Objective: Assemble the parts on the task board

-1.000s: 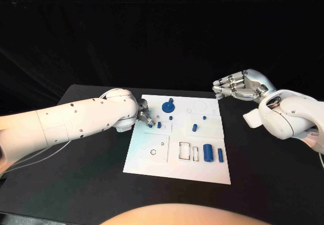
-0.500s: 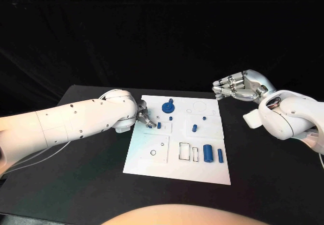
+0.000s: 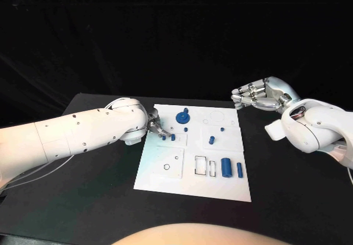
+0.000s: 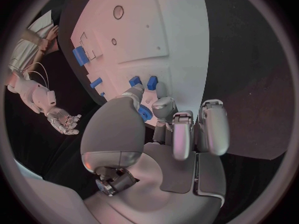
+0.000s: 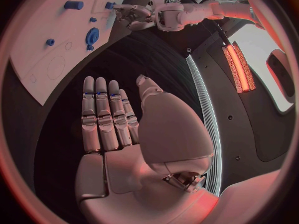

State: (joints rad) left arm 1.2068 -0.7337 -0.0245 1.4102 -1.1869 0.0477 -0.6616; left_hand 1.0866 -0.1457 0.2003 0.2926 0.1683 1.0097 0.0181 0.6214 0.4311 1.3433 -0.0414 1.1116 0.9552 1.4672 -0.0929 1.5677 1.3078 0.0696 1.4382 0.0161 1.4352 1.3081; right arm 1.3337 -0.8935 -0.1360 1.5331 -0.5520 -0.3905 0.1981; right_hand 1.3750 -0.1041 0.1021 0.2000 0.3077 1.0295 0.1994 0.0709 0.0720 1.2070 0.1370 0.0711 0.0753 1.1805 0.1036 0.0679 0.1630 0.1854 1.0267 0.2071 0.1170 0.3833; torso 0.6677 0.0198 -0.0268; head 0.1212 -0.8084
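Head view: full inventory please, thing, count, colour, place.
Table: one, black, under everything.
Task board: one, white, mid-table.
Gear-like part: one, blue, far part of the board.
Small pegs: about four, blue, board's middle band, two of them by the left fingertips.
Cylinders: two, blue, side by side near the board's near right corner.
Left hand: silver, fingertips at the board's left edge pegs.
Right hand: silver, raised off the board's far right corner, holding nothing.

head camera looking down, wrist cameras close, sharing task board (image 3: 193,153)
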